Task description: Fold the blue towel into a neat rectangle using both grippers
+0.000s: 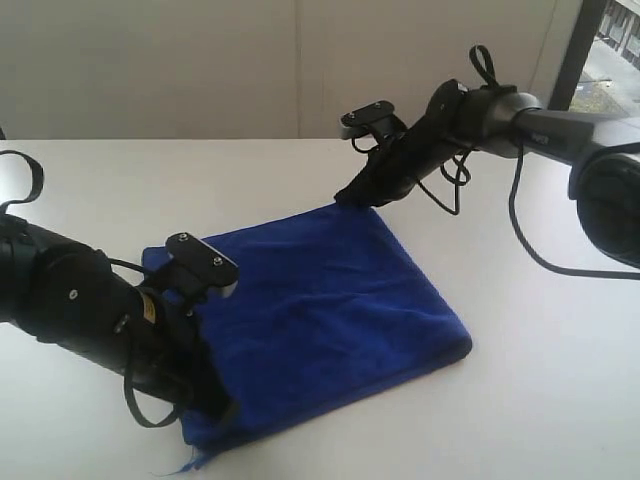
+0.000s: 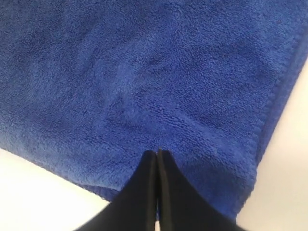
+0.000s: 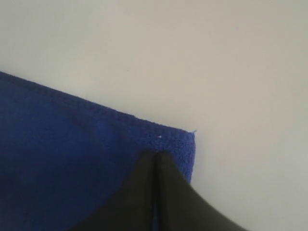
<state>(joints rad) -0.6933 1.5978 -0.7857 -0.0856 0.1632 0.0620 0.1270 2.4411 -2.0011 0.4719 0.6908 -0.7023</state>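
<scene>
The left fingers (image 2: 142, 192) are clenching shut over the blue towel (image 1: 330, 300), which is lying flat on the surface (image 1: 540, 400) beneath them. The right fingers (image 3: 137, 192) are clenching shut at its corner. I'm planning level, matched moves, keeping edges aligned.

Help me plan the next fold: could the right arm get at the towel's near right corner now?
Probably yes. The right gripper sits shut at the far corner of the blue towel; only bare table and flat cloth lie between it and that corner, and the left gripper is at the opposite edge.
</scene>
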